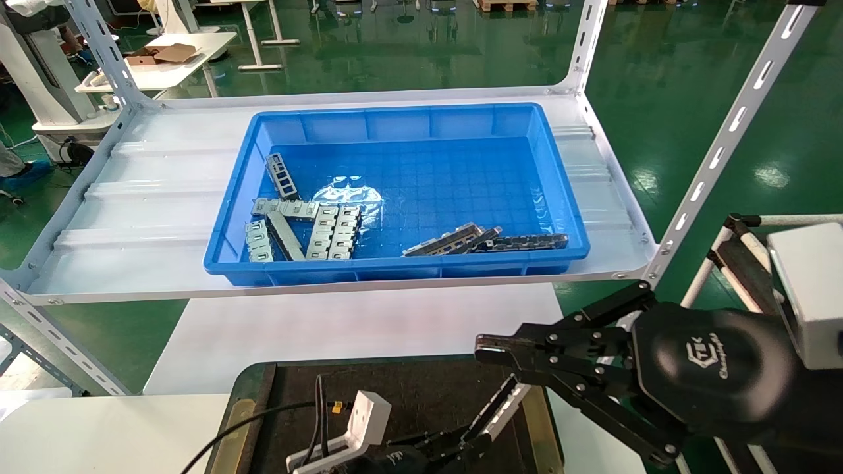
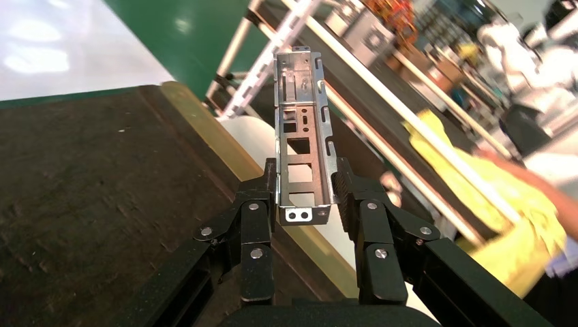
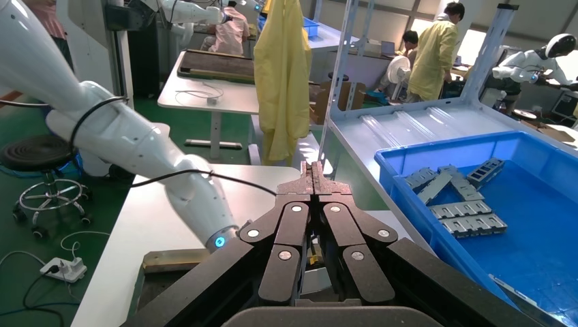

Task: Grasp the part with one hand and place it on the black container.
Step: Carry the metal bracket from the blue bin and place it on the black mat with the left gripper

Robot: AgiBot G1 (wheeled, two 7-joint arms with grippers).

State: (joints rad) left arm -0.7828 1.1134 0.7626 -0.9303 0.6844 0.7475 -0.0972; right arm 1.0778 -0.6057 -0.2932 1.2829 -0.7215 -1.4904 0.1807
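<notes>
On the round black housing behind my right gripper [image 1: 490,350], a small emblem sits left of one line of slanted pale lettering. The word begins with "Ch"; I cannot make out the rest. I can read no other text, number or sign anywhere.

Part [image 2: 303,129] I hold looks like bare stamped sheet metal, dull silver sheen, black container [image 2: 102,197] matt and rough, grainy, with brassy edge strip, far blue bin [image 1: 402,191] glossy smooth plastic, my left gripper [image 2: 305,197] satin black, floor [image 1: 685,79] gleaming green.
</notes>
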